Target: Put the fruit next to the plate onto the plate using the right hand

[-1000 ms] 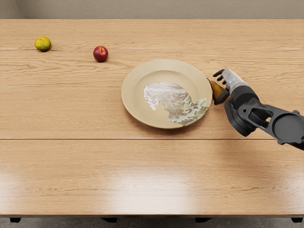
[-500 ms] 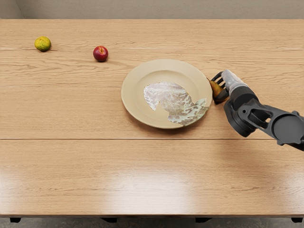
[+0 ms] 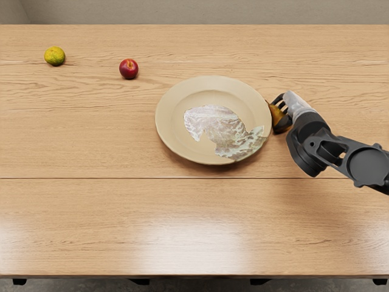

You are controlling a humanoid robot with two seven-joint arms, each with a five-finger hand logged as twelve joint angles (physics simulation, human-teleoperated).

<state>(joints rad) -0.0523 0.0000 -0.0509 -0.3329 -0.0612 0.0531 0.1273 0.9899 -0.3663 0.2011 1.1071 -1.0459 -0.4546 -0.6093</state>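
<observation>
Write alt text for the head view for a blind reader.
The right hand curls its fingers around an orange-brown fruit beside the right rim of a tan plate on a wooden table. A red apple and a yellow-green fruit lie farther left.

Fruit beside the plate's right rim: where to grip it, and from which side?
Grip the fruit across its wide body, coming from the right, the side away from the plate. Its narrow tip points toward the rim, which blocks the left. The right hand sits there, fingers curled around it.
</observation>
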